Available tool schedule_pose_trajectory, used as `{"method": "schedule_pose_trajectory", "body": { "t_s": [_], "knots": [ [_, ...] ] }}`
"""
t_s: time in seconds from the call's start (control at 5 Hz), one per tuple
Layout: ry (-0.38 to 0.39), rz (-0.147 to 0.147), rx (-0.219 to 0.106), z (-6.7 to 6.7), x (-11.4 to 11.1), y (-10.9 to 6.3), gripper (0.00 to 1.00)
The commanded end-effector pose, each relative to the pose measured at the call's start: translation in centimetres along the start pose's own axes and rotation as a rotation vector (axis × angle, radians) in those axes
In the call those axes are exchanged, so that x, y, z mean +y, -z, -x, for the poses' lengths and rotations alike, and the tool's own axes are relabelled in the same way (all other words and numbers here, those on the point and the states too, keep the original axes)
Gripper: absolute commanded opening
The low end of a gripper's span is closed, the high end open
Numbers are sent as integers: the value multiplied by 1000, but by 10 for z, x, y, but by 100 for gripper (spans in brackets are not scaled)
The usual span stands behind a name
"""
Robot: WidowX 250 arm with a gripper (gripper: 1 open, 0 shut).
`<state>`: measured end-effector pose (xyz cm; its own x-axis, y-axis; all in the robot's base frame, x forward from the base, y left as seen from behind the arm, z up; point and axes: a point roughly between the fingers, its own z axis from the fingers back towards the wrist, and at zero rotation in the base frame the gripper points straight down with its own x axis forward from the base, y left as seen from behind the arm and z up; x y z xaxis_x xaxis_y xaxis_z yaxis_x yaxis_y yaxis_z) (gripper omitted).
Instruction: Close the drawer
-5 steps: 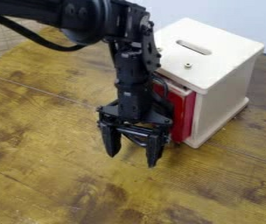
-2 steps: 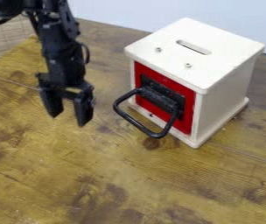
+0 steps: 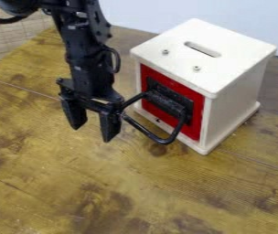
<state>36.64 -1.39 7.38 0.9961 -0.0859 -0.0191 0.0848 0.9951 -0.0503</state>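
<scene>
The red drawer (image 3: 178,103) sits in the front of the cream-white box (image 3: 233,82), its face about flush with the box front. Its black loop handle (image 3: 152,134) juts out toward the front left and rests low over the table. My gripper (image 3: 90,127) points down, open and empty, just left of the handle. Its right finger (image 3: 109,124) is close to the loop's left end; I cannot tell if they touch.
The box stands on a worn wooden table (image 3: 56,196) and has a slot (image 3: 203,47) in its top. A woven surface (image 3: 5,38) lies at the far left edge. My black arm (image 3: 83,37) rises up and to the left.
One second ago the gripper hung in front of the drawer face. It then swung far left, and has now moved back right, next to the handle. The drawer front looks unchanged since 0.4 s ago.
</scene>
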Motion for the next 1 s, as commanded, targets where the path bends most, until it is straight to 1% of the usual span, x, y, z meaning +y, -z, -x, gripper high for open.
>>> {"method": "schedule_pose_trajectory", "body": {
  "t_s": [0.0, 0.2, 0.4, 0.8],
  "knots": [
    [-22, -10, -139, -15, -26, -43, 100],
    [-87, -10, -157, -15, -32, -43, 100],
    [-57, -10, -156, -9, -35, -43, 100],
    [31, -9, -152, 5, -13, -65, 100]
  ]
}}
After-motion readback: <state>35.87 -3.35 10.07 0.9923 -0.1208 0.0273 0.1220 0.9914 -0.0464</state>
